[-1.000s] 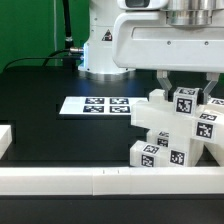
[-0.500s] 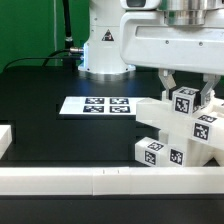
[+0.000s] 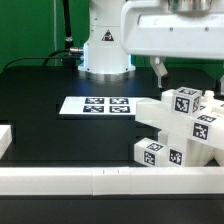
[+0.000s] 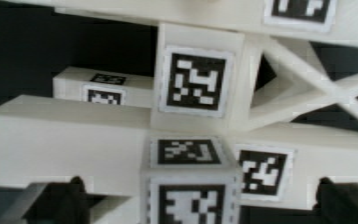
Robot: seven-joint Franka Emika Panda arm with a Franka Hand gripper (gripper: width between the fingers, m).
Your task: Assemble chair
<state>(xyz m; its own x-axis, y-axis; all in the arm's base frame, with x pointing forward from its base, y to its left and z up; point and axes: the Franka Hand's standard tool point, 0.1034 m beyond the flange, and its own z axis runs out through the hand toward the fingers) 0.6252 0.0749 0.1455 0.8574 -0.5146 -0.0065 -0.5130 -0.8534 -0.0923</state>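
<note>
Near the tabletop's [image 3: 40,85] front edge, toward the exterior view's right, the chair [image 3: 180,130] sits as a stacked cluster of tagged white blocks, pushed against the border rail [image 3: 100,181] — presumably braced there so parts stay put. The gripper [image 3: 185,70] hangs just above it with jaws spread wide, holding nothing. The marker board [image 3: 96,105] lies behind, apart from the chair.

chair [image 3: 178,132]: chunky white tagged parts joined, leaning tilted on black table, exterior view's right.
</note>
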